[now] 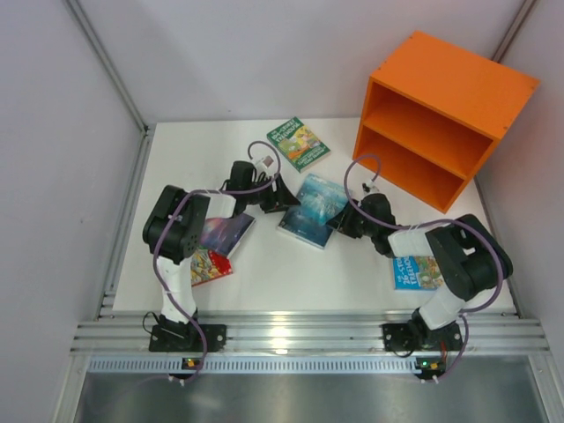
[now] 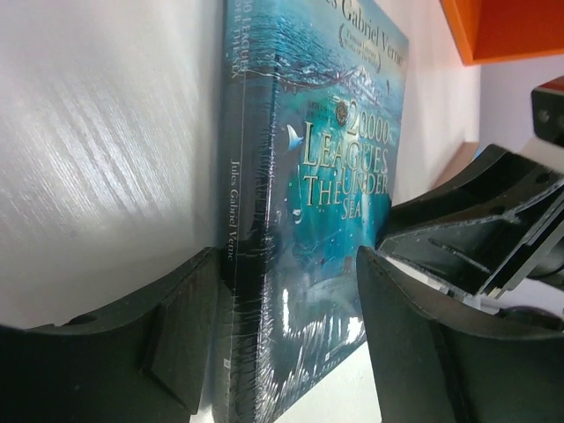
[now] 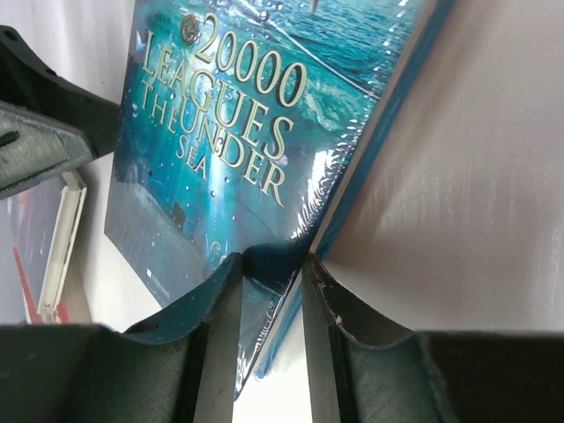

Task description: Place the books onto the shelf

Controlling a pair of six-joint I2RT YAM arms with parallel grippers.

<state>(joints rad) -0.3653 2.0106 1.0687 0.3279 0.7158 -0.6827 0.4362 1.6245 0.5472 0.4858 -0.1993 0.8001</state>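
The pale blue book (image 1: 313, 210), titled 20000 Leagues Under the Sea, lies mid-table between both arms. My left gripper (image 1: 280, 196) (image 2: 289, 264) is open and straddles its spine end. One finger (image 2: 176, 335) rests against the spine, and the other stands apart from the cover (image 2: 339, 167). From the other side, my right gripper (image 1: 345, 220) (image 3: 271, 264) is shut on the book's (image 3: 220, 115) edge. The orange shelf (image 1: 441, 115) stands at the back right with both compartments empty. Four more books lie flat: green (image 1: 298, 143), dark purple (image 1: 227, 233), red (image 1: 210, 266) and bright blue (image 1: 416, 271).
White walls enclose the table on the left, back and right. An aluminium rail (image 1: 308, 333) runs along the near edge by the arm bases. The purple and red books lie partly under the left arm, and the bright blue one lies under the right arm.
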